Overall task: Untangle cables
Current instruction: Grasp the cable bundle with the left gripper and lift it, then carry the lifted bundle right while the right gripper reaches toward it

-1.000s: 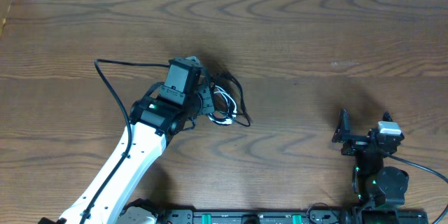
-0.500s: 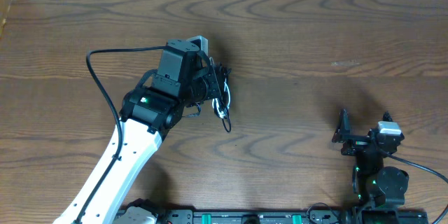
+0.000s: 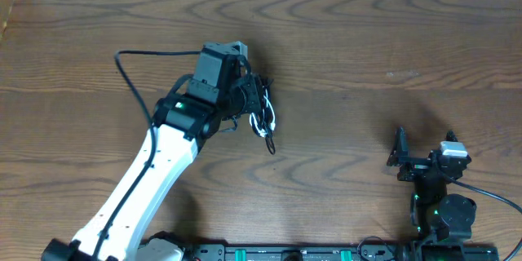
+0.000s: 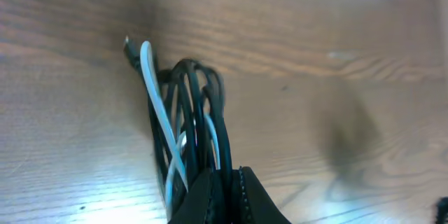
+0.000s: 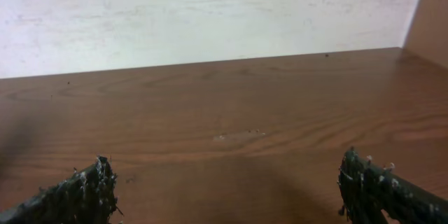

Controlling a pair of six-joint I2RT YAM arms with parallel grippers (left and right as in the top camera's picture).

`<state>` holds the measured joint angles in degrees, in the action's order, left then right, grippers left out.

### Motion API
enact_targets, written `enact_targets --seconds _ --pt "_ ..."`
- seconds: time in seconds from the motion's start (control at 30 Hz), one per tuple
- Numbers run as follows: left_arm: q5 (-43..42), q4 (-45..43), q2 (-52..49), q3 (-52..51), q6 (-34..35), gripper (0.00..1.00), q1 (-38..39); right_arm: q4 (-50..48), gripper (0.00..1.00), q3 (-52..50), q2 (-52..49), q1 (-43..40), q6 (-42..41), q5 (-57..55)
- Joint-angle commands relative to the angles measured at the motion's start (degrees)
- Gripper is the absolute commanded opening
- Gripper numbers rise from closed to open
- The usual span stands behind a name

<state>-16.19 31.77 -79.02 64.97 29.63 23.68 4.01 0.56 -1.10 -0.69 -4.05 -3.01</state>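
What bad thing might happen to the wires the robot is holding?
1. The left gripper is shut on a thin black part of the bunch of cables. Pulling may tighten the knot instead of loosening it.
2. The right gripper is open and far off, holding nothing. With nothing pinning the other end, the bunch would likely just travel along in one lump.

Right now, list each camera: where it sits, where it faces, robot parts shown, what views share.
Overhead: above the table, looking straight down; both arms, left gripper shut on the cables.
Left wrist: on left arm, looking down past its gripper at the cables.
Right wrist: low, facing across the table to a wall; open right gripper.
Shared: cables, overhead and left wrist.
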Motion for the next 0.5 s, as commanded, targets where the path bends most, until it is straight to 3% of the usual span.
enact_targets --seconds 0.0,0.17,0.33,0.47 --pt "0.55 1.4 -1.86 1.27 -4.37 0.07 -0.07 0.02 0.99 -0.24 -0.09 -0.5 0.48 0.15" --pt "-0.7 2.03 -4.55 1.27 -4.61 0.07 0.09 0.02 0.99 -0.24 -0.09 -0.5 0.48 0.15" --pt "-14.49 0.63 -6.56 1.27 -15.52 0.08 2.93 0.02 0.99 -0.24 -0.09 -0.5 0.48 0.15" --pt "-16.41 -1.14 -6.62 1.27 -19.56 0.07 5.77 0.02 0.99 -0.24 -0.09 -0.5 0.48 0.15"
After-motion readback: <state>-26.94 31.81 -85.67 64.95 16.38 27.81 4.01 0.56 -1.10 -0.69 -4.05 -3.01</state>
